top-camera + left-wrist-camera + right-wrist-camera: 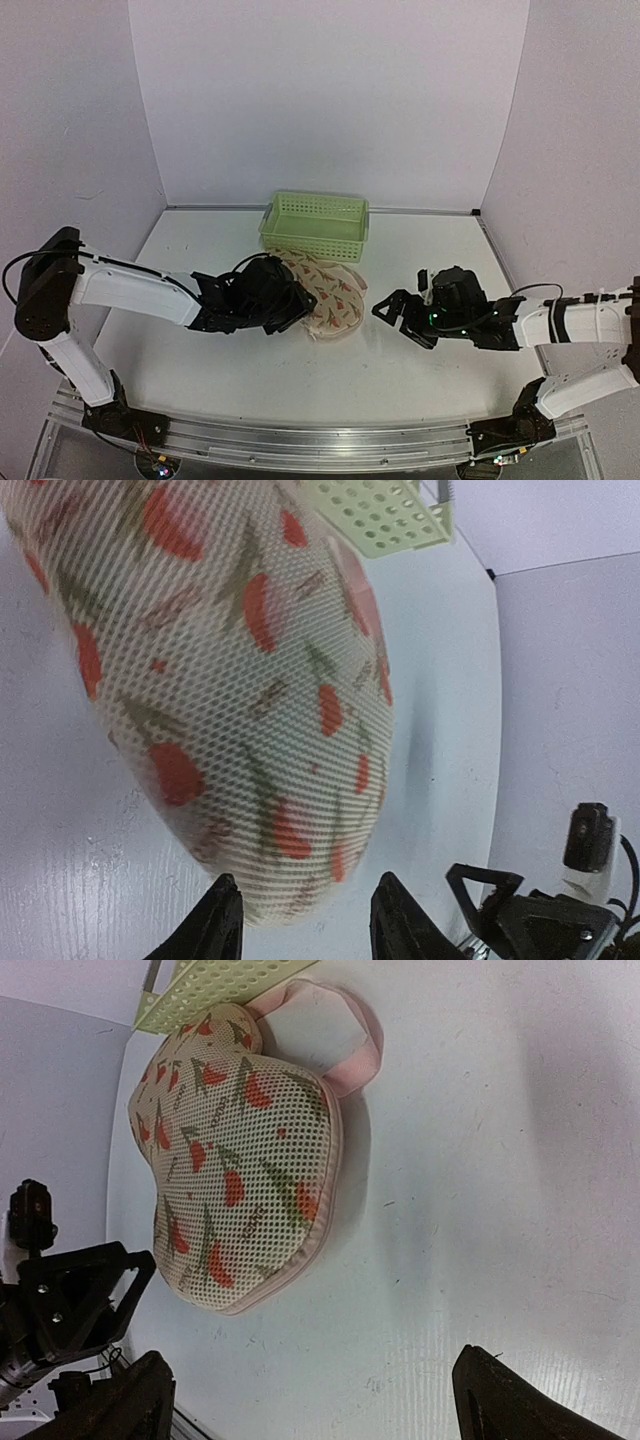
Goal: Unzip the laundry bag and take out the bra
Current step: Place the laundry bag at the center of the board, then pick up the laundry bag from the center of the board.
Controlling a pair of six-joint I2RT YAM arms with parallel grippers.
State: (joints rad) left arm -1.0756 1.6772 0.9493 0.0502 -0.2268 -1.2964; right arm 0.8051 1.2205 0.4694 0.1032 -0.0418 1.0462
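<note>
The laundry bag (328,290) is a cream mesh pouch with red leaf sprigs and pink edging, lying on the white table in front of the basket. It fills the left wrist view (230,680) and sits left of centre in the right wrist view (235,1180). My left gripper (297,303) is open, and its fingertips (218,920) straddle the bag's near end. My right gripper (388,308) is open and empty, a short way right of the bag. A pale pink rounded piece (335,1035) shows at the bag's far side. I cannot tell whether it is the bra.
A light-green perforated basket (315,224) stands just behind the bag, near the back wall, and its corner shows in the left wrist view (385,515). White walls close in the table on three sides. The other arm's gripper shows in each wrist view.
</note>
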